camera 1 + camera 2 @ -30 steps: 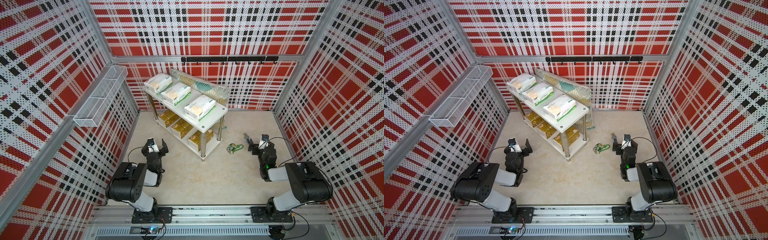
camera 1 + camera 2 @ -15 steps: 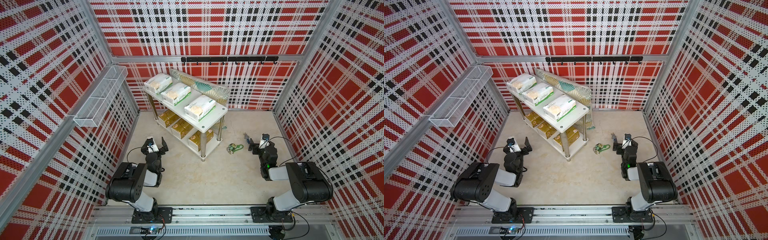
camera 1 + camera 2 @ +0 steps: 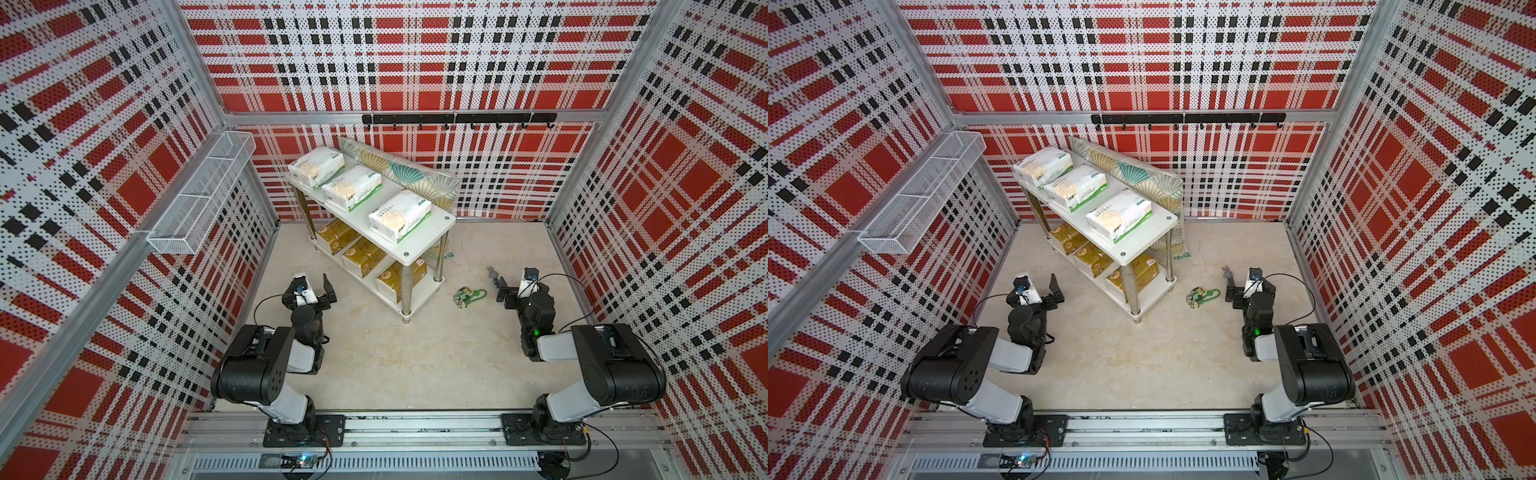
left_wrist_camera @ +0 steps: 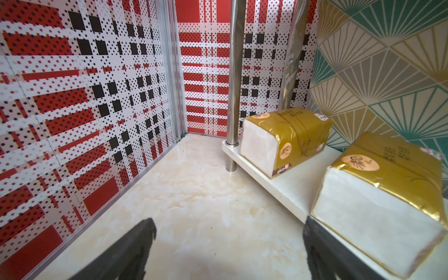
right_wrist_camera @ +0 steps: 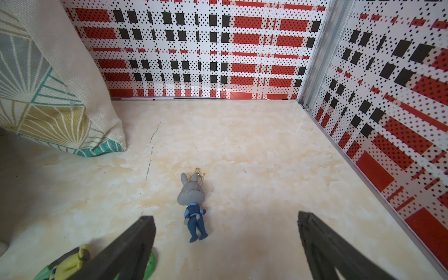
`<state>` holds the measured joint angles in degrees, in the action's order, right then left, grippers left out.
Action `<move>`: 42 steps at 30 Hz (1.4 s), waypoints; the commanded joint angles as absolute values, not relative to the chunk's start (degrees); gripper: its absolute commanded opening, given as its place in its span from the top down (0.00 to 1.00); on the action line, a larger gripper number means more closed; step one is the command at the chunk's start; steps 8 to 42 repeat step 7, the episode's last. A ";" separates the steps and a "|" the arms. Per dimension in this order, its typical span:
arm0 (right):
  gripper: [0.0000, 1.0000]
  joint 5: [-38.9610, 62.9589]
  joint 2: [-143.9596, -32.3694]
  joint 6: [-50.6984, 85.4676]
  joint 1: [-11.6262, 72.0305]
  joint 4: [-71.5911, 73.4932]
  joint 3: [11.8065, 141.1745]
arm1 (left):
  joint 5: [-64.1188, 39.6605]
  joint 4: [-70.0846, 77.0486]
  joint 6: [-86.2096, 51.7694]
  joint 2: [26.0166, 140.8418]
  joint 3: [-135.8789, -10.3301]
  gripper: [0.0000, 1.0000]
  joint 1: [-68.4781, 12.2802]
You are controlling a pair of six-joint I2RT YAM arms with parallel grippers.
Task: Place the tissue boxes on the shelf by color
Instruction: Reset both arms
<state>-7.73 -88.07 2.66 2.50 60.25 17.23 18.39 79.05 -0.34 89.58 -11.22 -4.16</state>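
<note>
Gold tissue boxes (image 4: 288,138), three, lie on the lower board of the shelf (image 3: 415,248). The two in the left wrist view bear round orange labels with brush characters, and one has a dark strip ending in "M". White tissue boxes (image 3: 352,189) fill the top board, print too small to read. Left end effector (image 4: 228,225) and right end effector (image 5: 225,217) gape wide, empty.

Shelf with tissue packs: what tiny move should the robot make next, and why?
Probably none beyond parking both arms: three white-and-green tissue packs lie atop the white chrome-legged shelf, three shiny gold packs sit on its lower board, and the left tool and right tool are open, empty.
</note>
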 commanded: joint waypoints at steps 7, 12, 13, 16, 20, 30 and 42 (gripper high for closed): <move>0.00 -7.65 -88.33 3.29 2.28 60.47 17.98 | 14.14 78.31 -0.62 89.73 -12.30 0.01 -2.20; 0.00 -7.65 -88.33 3.29 2.28 60.47 17.98 | 14.14 78.31 -0.62 89.73 -12.30 0.01 -2.20; 0.00 -7.65 -88.33 3.29 2.28 60.47 17.98 | 14.14 78.31 -0.62 89.73 -12.30 0.01 -2.20; 0.00 -7.65 -88.33 3.29 2.28 60.47 17.98 | 14.14 78.31 -0.62 89.73 -12.30 0.01 -2.20; 0.00 -7.65 -88.33 3.29 2.28 60.47 17.98 | 14.14 78.31 -0.62 89.73 -12.30 0.01 -2.20; 0.00 -7.65 -88.33 3.29 2.28 60.47 17.98 | 14.14 78.31 -0.62 89.73 -12.30 0.01 -2.20; 0.00 -7.65 -88.33 3.29 2.28 60.47 17.98 | 14.14 78.31 -0.62 89.73 -12.30 0.01 -2.20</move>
